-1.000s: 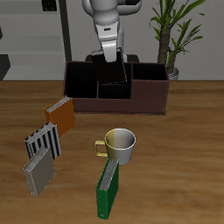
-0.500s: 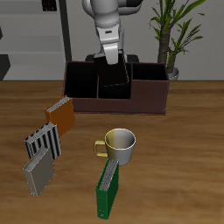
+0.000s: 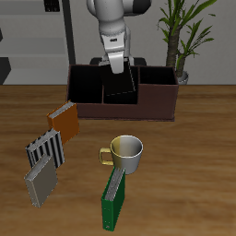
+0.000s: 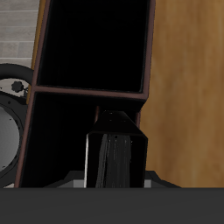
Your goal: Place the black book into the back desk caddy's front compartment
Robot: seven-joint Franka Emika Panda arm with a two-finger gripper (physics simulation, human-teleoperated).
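Note:
The back desk caddy (image 3: 125,110) is a long, dark reddish-brown box with a black interior, standing far back on the table. My gripper (image 3: 117,68) is above its middle, shut on the black book (image 3: 121,86). The book hangs upright with its lower end just above the caddy's middle cells. The book and shadow hide the front compartment, so I cannot tell which middle cell the book is over. In the wrist view the black book (image 4: 115,157) stands between my fingers over a black cell. A brown partition (image 4: 87,89) and the caddy wall (image 4: 150,52) lie beyond it.
An orange book (image 3: 64,118), a black-and-white striped book and a grey book lie toward the front. A cream mug (image 3: 127,154) and a green book (image 3: 113,199) stand nearer the front edge. A potted plant (image 3: 181,41) stands behind the caddy's end.
My gripper has moved down with the black book, lowering the book toward the caddy's middle. Nothing else has moved.

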